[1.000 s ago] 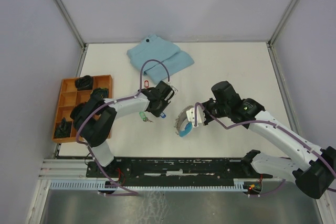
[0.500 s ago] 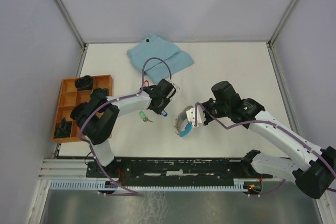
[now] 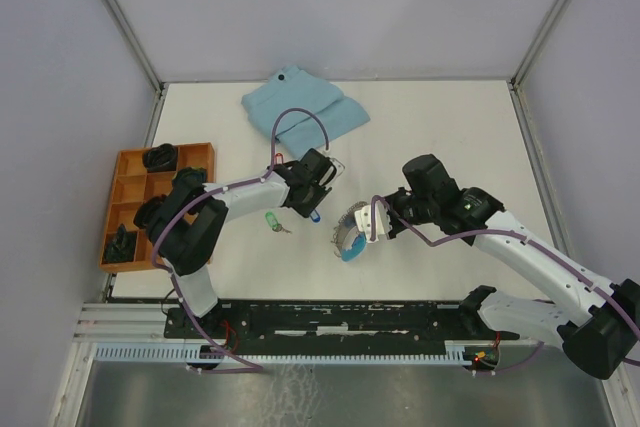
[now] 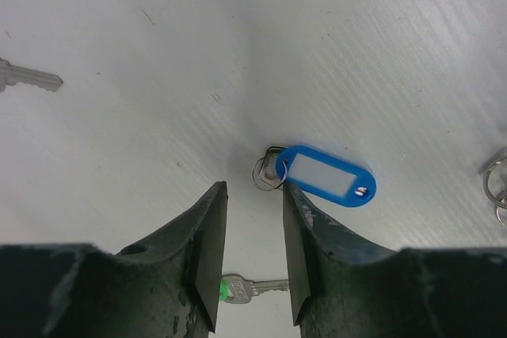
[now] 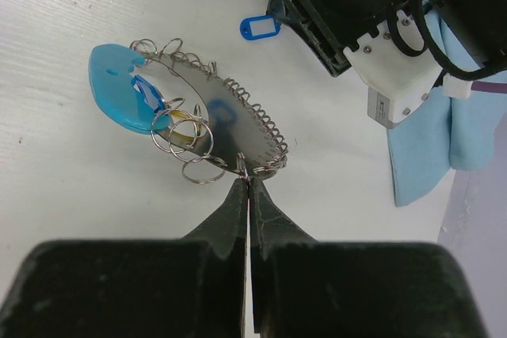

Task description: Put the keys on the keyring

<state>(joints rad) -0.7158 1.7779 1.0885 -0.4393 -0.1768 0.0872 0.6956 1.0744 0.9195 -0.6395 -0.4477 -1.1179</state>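
Keyring [image 5: 230,128] in right tool [image 5: 249,184], white-labelled blue key [image 4: 329,182]

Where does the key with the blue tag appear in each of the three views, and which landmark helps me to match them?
Top view: the blue key lies near the picture's middle, just below the left gripper.
Left wrist view: right of centre, just beyond the open left gripper.
Right wrist view: top middle, beside the left gripper.
Shared landmark: the left gripper, next to the key in all three.
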